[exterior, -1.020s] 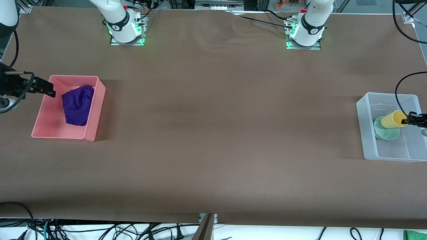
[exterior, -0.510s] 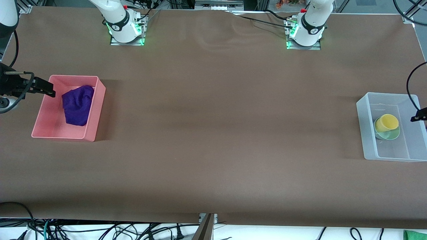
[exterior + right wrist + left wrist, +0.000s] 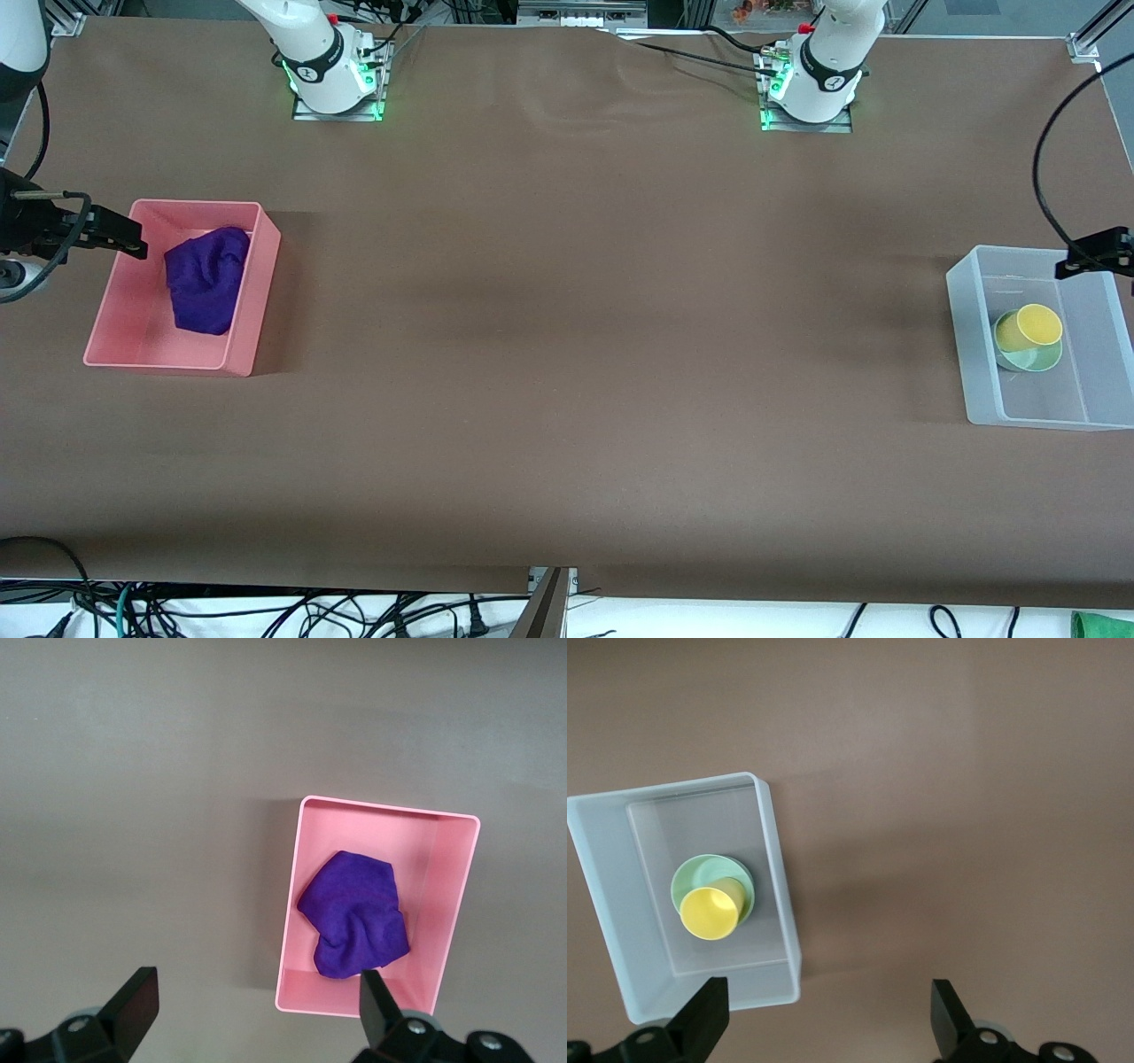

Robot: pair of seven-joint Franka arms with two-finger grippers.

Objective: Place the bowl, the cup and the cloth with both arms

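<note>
The yellow cup (image 3: 1028, 328) sits tilted inside the pale green bowl (image 3: 1038, 360), in a clear plastic bin (image 3: 967, 292) at the left arm's end of the table. My left gripper (image 3: 1094, 252) is open and empty, up in the air over that bin's rim. The left wrist view looks down on the cup (image 3: 709, 912), the bowl (image 3: 691, 879) and the bin (image 3: 776, 859) off to the left, not between the open fingers. The purple cloth (image 3: 205, 279) lies crumpled in a pink bin (image 3: 248, 341). My right gripper (image 3: 133, 241) waits open and empty over the pink bin's outer edge. The right wrist view shows the cloth (image 3: 354, 912) and the right gripper (image 3: 257, 992).
The pink bin (image 3: 390, 806) stands at the right arm's end of the table. Both arm bases (image 3: 335, 75) (image 3: 811, 84) stand along the table's edge farthest from the front camera. Brown table cover (image 3: 567, 310) spreads between the two bins.
My left gripper let go of the yellow cup, which dropped into the green bowl, then drew up and away from the bin. The right arm has not moved.
</note>
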